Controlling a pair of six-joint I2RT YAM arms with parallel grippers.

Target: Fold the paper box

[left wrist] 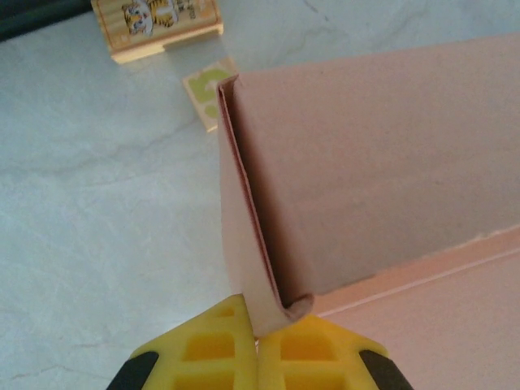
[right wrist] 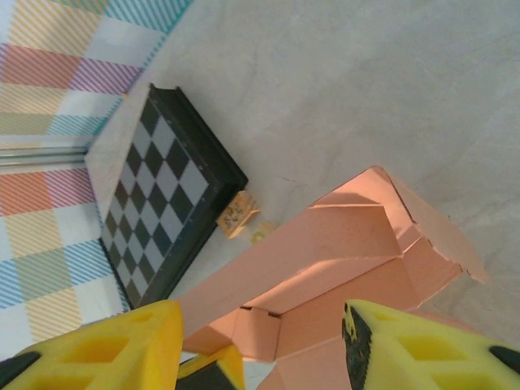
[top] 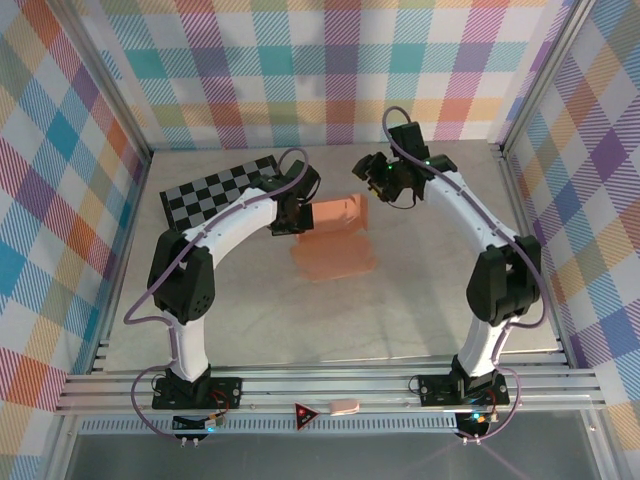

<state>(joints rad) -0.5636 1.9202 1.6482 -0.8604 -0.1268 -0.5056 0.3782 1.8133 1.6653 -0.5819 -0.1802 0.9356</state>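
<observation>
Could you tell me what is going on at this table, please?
Two robot arms are folding a salmon paper box. The left gripper is shut on a raised flap at the box's edge. The right gripper hangs open over the box, apparently not gripping anything. A checkerboard lies nearby.

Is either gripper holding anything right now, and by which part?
The left gripper pinches the salmon-orange thin-card paper box by the corner of its raised, folded flap. The right gripper is open, holding nothing.
</observation>
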